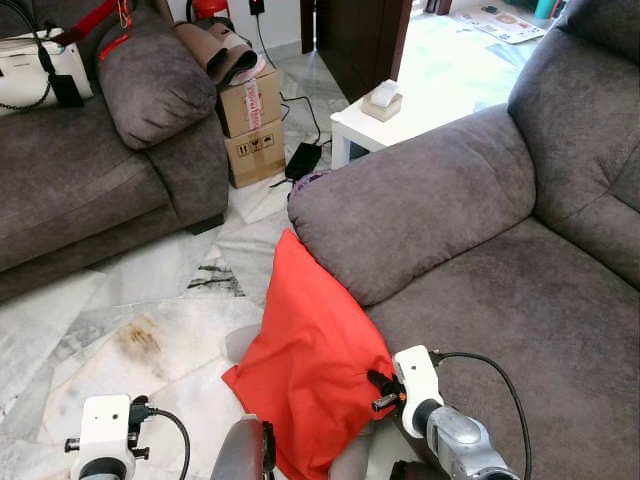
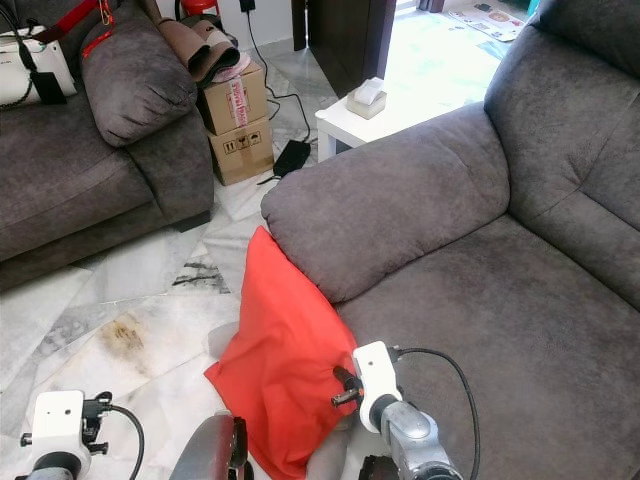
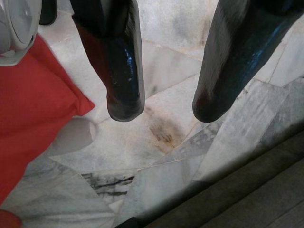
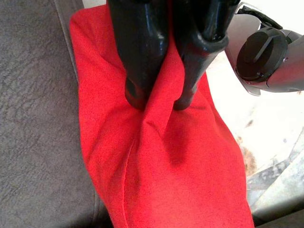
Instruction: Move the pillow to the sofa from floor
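Left gripper point(image 3: 164, 102), fingers parted and empty, above the marble floor point(image 1: 150, 330). Red pillow point(image 1: 310, 350) leaning against the sofa point(image 1: 480, 300) front, fabric pinched between the closed fingers of the right gripper point(image 4: 159, 102).

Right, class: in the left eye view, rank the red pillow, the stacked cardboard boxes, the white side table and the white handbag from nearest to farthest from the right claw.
1. Red pillow: pinched in the right claw, leaning against the sofa front.
2. White side table: beyond the sofa armrest, ahead.
3. Stacked cardboard boxes: by the other sofa, ahead and left. Close to the table; hard to separate.
4. White handbag: on the far-left sofa.
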